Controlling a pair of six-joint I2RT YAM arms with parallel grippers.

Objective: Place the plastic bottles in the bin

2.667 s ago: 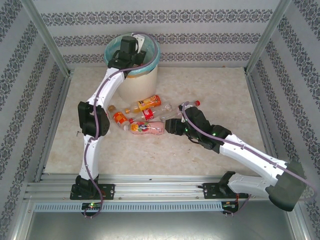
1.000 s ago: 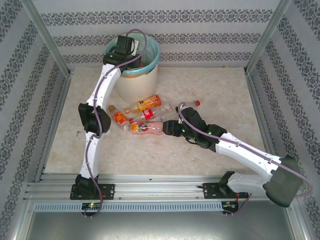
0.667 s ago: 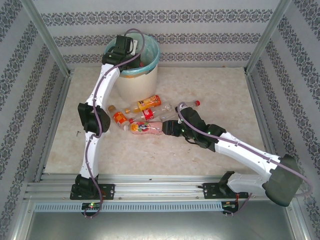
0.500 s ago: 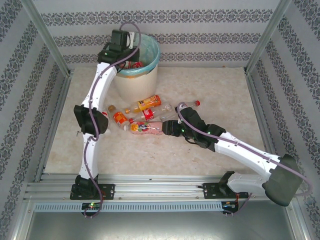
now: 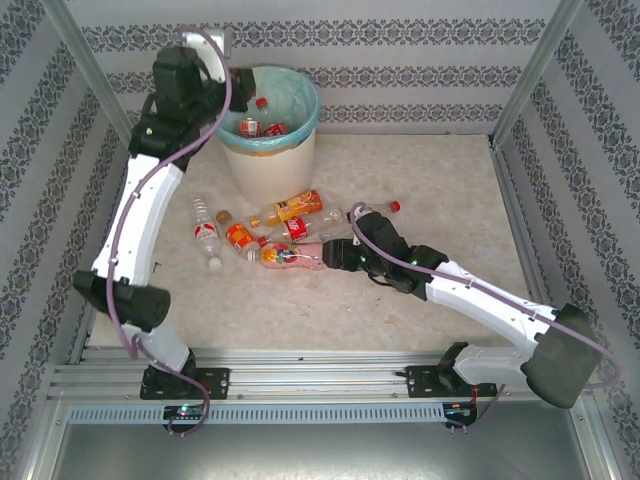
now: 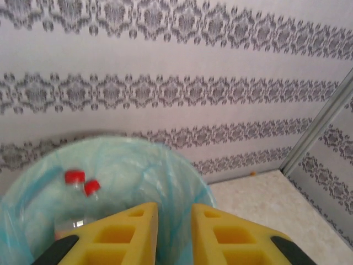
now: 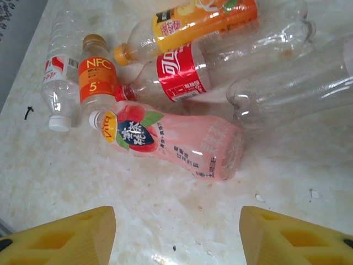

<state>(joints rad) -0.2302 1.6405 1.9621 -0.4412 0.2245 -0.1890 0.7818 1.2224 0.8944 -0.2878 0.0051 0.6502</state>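
The bin (image 5: 307,108), cream with a teal liner (image 6: 182,176), stands at the back and holds red-capped plastic bottles (image 5: 262,127) (image 6: 74,176). My left gripper (image 5: 200,60) hangs above and left of the rim; its yellow fingers (image 6: 174,207) stand a narrow gap apart with nothing between them. Several bottles lie on the table: a pink one (image 7: 176,143) (image 5: 295,257), a red-labelled one (image 7: 176,72), an orange-juice one (image 7: 204,19), an orange NFC one (image 7: 96,80) and a clear white-capped one (image 7: 58,83) (image 5: 205,230). My right gripper (image 7: 176,221) (image 5: 335,255) hovers open just short of the pink bottle's base.
A clear label-less bottle (image 7: 292,88) lies right of the cluster, close to the right arm's wrist. Patterned walls and metal frame posts (image 5: 525,75) enclose the marble table (image 5: 440,180), which has bare surface to the right and front.
My left arm has drawn back from over the bin, up and to the left, uncovering the clear white-capped bottle. Its fingers have moved closer together. The right arm has barely moved.
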